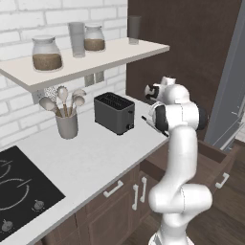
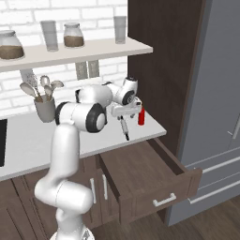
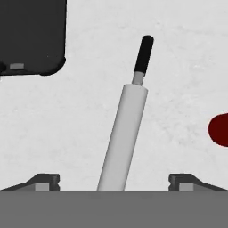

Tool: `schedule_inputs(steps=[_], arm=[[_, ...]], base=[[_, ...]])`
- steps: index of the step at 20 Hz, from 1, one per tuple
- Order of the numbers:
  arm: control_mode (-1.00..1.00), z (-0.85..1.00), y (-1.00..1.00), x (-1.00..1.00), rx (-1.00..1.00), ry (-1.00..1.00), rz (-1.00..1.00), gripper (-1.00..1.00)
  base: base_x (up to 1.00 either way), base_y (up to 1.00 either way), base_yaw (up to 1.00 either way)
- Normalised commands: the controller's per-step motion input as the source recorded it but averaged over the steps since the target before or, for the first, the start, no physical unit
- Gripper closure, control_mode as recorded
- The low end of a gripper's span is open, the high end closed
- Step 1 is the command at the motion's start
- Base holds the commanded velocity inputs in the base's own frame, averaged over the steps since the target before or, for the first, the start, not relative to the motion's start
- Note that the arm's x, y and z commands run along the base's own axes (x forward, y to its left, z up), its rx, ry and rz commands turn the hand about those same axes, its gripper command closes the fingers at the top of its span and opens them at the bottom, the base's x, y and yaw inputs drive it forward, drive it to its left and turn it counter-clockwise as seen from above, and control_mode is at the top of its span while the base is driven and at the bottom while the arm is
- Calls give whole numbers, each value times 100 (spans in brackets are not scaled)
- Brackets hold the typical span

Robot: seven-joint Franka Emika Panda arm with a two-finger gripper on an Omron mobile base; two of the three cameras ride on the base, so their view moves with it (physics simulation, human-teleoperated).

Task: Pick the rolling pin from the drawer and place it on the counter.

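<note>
Rolling pin: in the hand view it rises from between the two finger tips at the bottom centre, long axis running up the frame with a slight lean right, dark handle at the top end.
Rolling pin, right base view: lies below the tool at frame centre, tilted, lower dark end pointing down and slightly right, on the front part of the tabletop.
Tool: finger tips spread wide at the bottom of the hand view, each well apart from the pin's sides; no grip visible at the tips. The pin is not held.
Tool, right base view: centre of frame, above the tabletop, just left of the small red bottle.
Drawer: pulled out, lower centre-right of the right base view, pale bar handle on its front; interior looks bare.
Hand view alone: dark toaster corner at upper left, red bottle edge at the right margin.
Left base view alone: toaster front, grey cup of spoons, cooktop at lower left; arm covers most of the pin, a dark thin end shows left of the arm.
Shelf: upper left, bearing jars.
</note>
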Motion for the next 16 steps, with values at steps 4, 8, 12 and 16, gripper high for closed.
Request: schedule_inputs(steps=[4,8,12,16], arm=[[-100,59,0,-100,0,-29,0,-100],[-100,52,8,-100,-2,-42,0,-100],[-100,81,39,-100,-11,-44,3,-100],[-100,100,22,-100,-12,-43,6,-100]], base=[[0,0,0],[0,0,0],[0,0,0],[0,0,0]])
